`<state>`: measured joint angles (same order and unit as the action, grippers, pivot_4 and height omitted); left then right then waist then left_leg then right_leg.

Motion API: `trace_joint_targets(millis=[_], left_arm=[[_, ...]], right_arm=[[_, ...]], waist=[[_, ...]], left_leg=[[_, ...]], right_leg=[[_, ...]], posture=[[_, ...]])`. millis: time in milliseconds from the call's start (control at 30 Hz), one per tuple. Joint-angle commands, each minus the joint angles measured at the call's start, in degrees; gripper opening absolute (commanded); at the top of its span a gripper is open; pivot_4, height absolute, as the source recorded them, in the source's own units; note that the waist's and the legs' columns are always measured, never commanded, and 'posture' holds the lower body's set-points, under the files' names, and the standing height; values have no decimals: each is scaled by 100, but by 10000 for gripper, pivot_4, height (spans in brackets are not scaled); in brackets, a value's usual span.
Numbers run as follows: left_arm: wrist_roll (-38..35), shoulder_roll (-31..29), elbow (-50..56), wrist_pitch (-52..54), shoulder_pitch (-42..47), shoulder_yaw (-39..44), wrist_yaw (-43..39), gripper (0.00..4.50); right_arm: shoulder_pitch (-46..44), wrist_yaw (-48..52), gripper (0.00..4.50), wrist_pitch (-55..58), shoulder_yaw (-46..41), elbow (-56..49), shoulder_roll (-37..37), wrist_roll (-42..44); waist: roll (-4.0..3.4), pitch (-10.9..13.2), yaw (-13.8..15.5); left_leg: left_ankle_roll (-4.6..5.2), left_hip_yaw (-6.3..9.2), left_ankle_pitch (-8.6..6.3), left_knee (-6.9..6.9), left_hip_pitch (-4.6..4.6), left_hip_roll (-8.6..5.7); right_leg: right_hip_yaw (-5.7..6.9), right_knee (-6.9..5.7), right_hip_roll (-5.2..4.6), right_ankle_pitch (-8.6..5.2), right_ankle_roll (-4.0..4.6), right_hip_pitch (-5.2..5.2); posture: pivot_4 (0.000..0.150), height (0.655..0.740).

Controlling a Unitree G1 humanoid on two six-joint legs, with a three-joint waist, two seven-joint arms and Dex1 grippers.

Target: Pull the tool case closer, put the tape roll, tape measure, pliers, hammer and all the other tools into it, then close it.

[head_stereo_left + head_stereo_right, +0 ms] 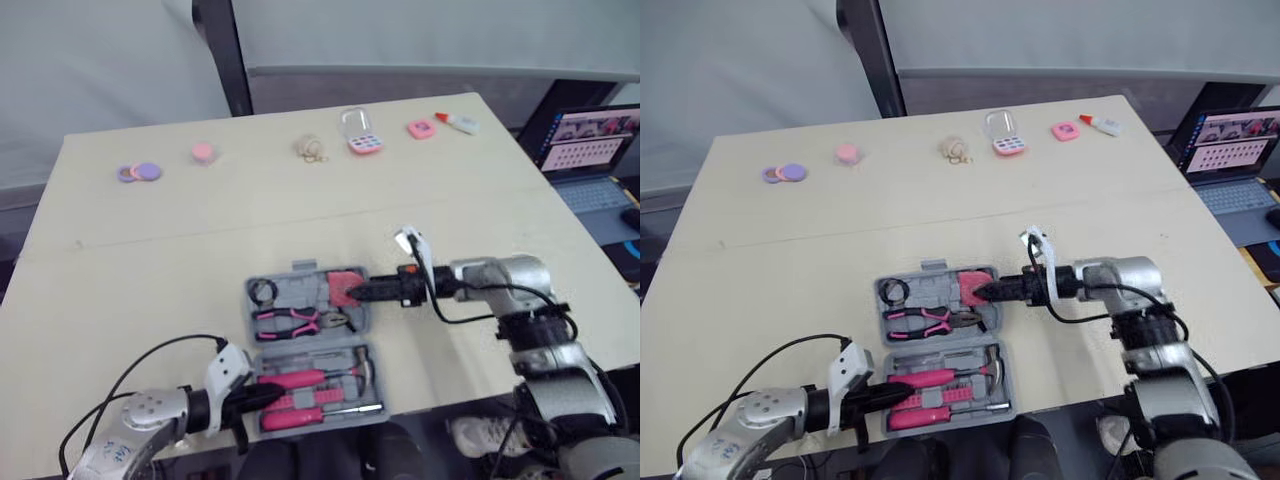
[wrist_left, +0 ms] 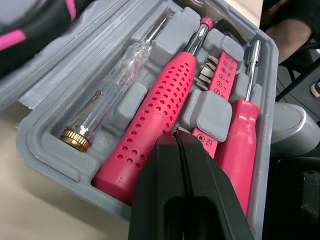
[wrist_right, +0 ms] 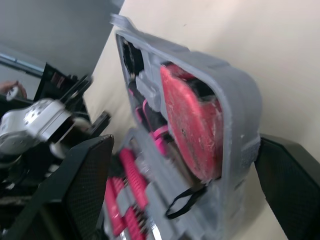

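The grey tool case (image 1: 300, 272) lies open near the table's front edge. Its far half holds the black tape roll (image 1: 264, 293), the pink-handled pliers (image 1: 290, 320) and the red tape measure (image 3: 187, 125). In the near half lie the pink hammer (image 2: 160, 110), a clear tester screwdriver (image 2: 115, 90), a bit holder (image 2: 217, 85) and a pink screwdriver (image 2: 240, 145). My right gripper (image 3: 184, 144) is open, its fingers (image 3: 85, 190) straddling the case's right corner by the tape measure. My left gripper (image 2: 180, 137) is shut just above the hammer handle at the near half's left end.
Small items line the table's far edge: purple and pink discs (image 1: 140, 172), a pink puck (image 1: 203, 152), a beige bundle (image 1: 312, 148), an open compact (image 1: 360, 135), a pink piece (image 1: 420, 129) and a small bottle (image 1: 458, 122). A laptop (image 1: 590, 150) stands off the right side.
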<state>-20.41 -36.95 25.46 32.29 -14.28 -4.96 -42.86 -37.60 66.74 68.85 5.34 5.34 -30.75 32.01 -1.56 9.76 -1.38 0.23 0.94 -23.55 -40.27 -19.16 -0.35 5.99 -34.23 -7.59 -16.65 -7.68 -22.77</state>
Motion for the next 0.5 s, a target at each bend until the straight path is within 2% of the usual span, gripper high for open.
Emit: trace_joint_targets(millis=[33,67,133,200,233,267,300,367,433,500], left_arm=[[-359,-154,660,622,54,731,322,0],[-770,-225,1025,1046,29,1103,340,0],[-2121,-398,1735,2107,-93,2293,502,0],[-4284,-1049,1961,3088,-574,3812,639,0],[-5131,-1418,1936,3565,-1068,4769,442,0],[-5651,-1747,1880,4068,-1585,5636,95,0],[-5889,-1984,1843,4513,-2130,6419,-370,0],[-5619,-2196,1771,4858,-3211,7456,-1468,0],[-4759,-2276,1537,4400,-3826,7520,-1981,0],[-3956,-2372,1263,3665,-3886,7069,-2103,0]], right_arm=[[385,-156,44521,632,-242,-1503,-147,760],[523,-238,44521,757,-324,-1875,-222,907],[816,-424,44521,1047,-567,-2588,-347,1242],[1113,-570,44521,1258,-829,-3170,-512,1564],[1319,-637,44521,1349,-977,-3475,-627,1728],[1517,-701,44521,1402,-1095,-3742,-762,1848],[1711,-768,44521,1443,-1214,-3981,-890,1962],[2145,-911,44521,1533,-1521,-4436,-1101,2228],[2674,-1016,44521,1560,-1976,-4898,-1302,2513],[3200,-1055,44521,1376,-2355,-5246,-1565,2613]], waist=[[1,0,7],[2,1,6],[7,5,9],[21,8,-1],[20,7,-15],[23,10,-25],[24,9,-18],[24,14,-11],[18,20,54],[4,28,162]], left_leg=[[0,0,0,0,-1,2],[-1,4,0,0,-3,5],[-1,5,-1,2,-5,7],[-1,11,-1,8,-9,23],[-1,13,-1,10,-9,25],[0,14,-2,13,-6,19],[3,13,-3,15,-6,14],[8,11,-5,12,-7,2],[12,0,-4,11,0,0],[13,-15,-3,12,12,-33]], right_leg=[[0,0,1,0,0,0],[1,1,2,0,0,-1],[0,2,1,-1,1,-3],[-4,3,-10,-1,1,-6],[-11,7,-12,-1,2,-6],[-20,6,-27,-1,3,-5],[-20,10,-30,-2,4,-7],[0,18,-35,-3,4,-5],[4,35,-33,3,-6,8],[1,58,-22,5,-10,18]], posture=[[1500,7400],[1500,7400],[1500,7400],[1500,7400],[1500,7400],[1500,7400],[1500,7400],[1500,7400],[1500,7400],[1500,7400]])
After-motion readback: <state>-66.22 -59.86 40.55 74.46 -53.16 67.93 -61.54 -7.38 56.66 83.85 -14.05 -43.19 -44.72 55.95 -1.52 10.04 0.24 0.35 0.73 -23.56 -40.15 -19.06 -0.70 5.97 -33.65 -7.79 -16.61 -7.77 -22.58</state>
